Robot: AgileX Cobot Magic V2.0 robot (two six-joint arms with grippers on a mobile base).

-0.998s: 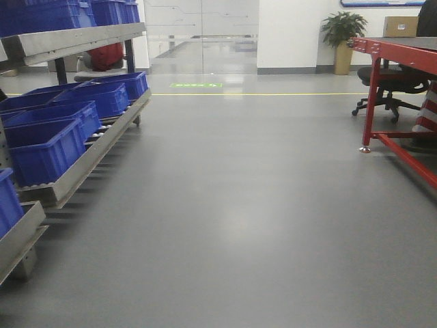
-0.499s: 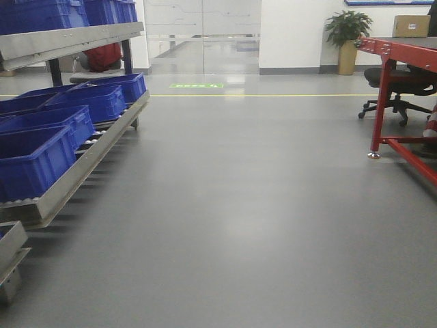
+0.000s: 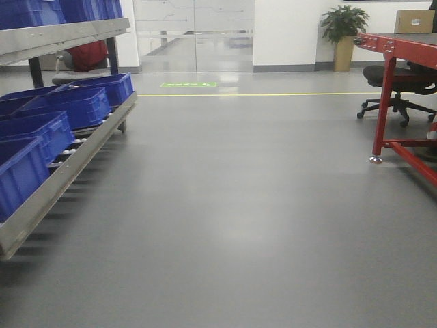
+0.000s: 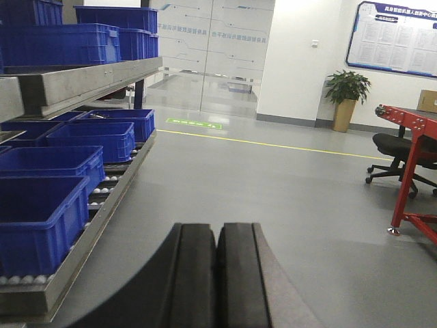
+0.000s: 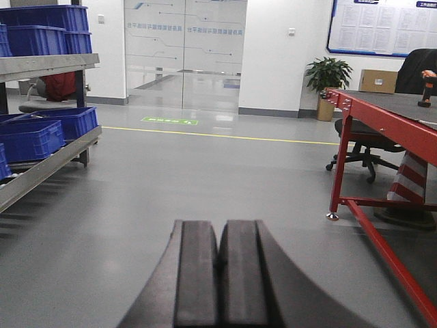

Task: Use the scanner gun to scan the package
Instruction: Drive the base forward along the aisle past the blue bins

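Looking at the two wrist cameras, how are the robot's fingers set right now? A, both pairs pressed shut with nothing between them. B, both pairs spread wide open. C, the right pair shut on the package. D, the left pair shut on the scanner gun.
A: the left fingers and the right fingers each meet along a closed seam, and neither pair holds anything.

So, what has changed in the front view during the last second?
The camera moved forward: the rack of blue bins slid left, its nearest bins leaving the frame, and the red table edged right. The plant and glass door barely shifted.
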